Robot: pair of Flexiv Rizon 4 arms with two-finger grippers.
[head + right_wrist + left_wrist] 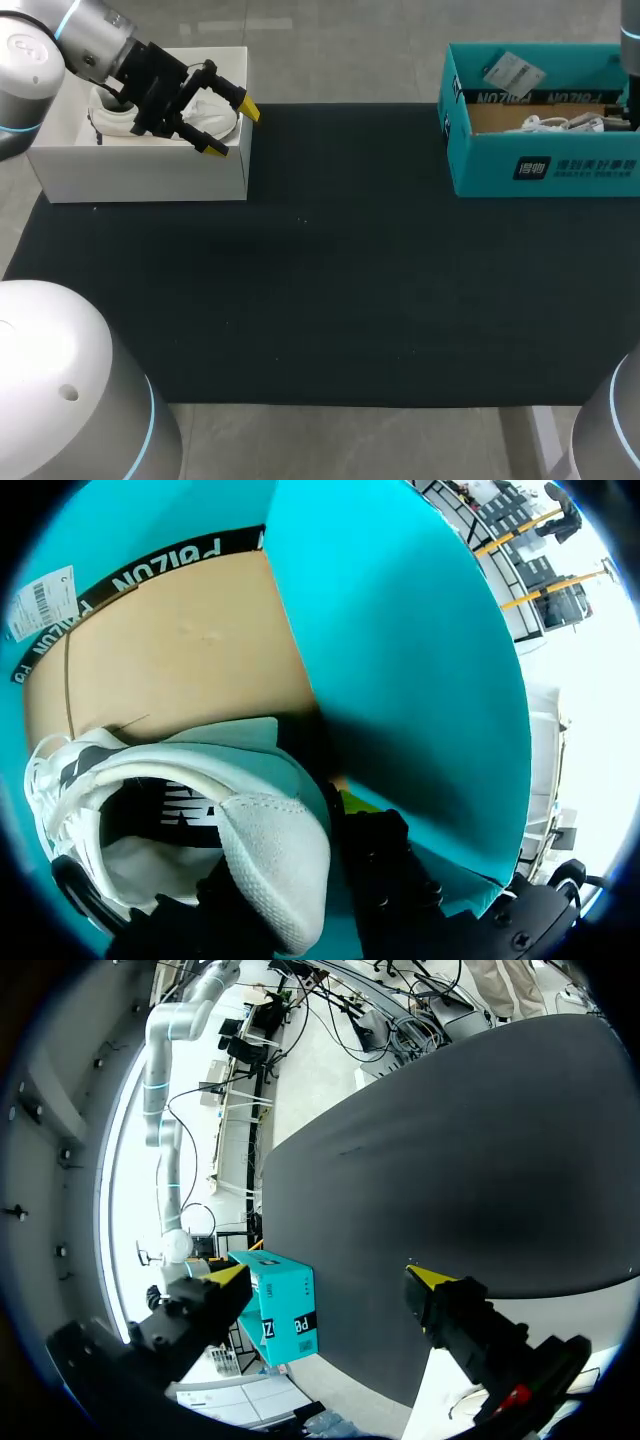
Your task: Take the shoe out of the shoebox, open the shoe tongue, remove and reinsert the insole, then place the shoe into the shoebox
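Here, left tool (231,129) wide open, empty.

Black table, grey floor around it. White box (140,175) at the table's far left corner. Teal shoebox (545,165) at far right, well apart.

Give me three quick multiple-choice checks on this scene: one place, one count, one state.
1. The left gripper is: A over the white box; B down at the table's middle; C off the table.
2. Boxes on the black table: A one; B two; C three.
3. The left gripper is: A shut on a shoe; B shut on an insole; C open, empty.

1 A: it hangs above that box's front rim.
2 B: the white box and the teal box.
3 C: its yellow tips stand apart, nothing between.
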